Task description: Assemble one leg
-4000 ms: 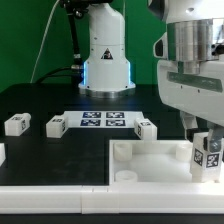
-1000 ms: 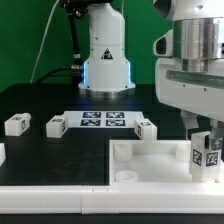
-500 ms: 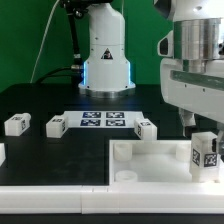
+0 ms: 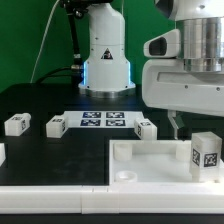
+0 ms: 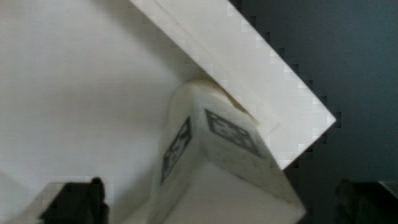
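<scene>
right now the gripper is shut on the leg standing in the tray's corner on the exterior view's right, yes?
Not quite. The leg does stand in the tray corner on the exterior view's right, but the gripper is not shut on it: in the exterior view the arm hangs above it, and the wrist view shows the fingertips spread wide, clear of the leg.

This is a robotics lab bench: a black table [image 4: 50, 100] backed by a green curtain [image 4: 25, 35], with the robot's white base [image 4: 106, 55] bolted at the rear and bearing a warning triangle. A marker board [image 4: 104, 120] of printed tags lies fixed on the table, and small white tagged legs [image 4: 56, 125] sit nearby
</scene>
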